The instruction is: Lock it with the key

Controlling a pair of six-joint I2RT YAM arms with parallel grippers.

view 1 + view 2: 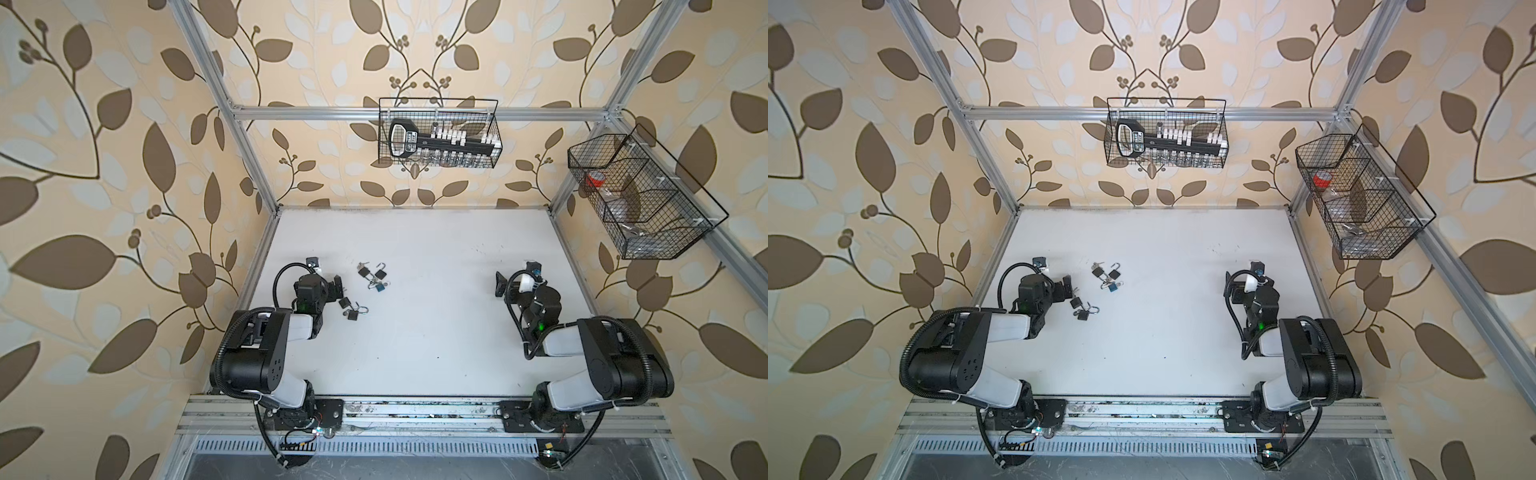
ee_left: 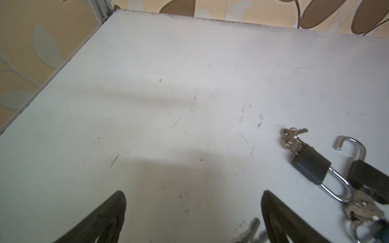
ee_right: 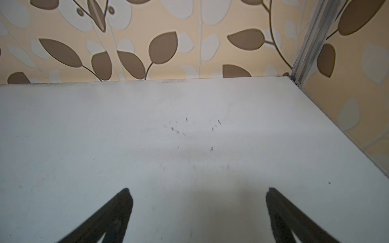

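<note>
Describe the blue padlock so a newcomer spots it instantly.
On the white table, left of centre, lie two clumps of small padlocks. Take the farther clump, which has three locks. The blue padlock sits on its near side; it is the only one with a blue body, the others are black.

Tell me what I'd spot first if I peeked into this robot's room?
Probably the giant black key shape lying in the wire basket hung on the back rail, against walls covered in big brown leaves. Next, the small black padlocks with little keys, scattered on the white table close to the left arm; some have their shiny loops swung open.
</note>
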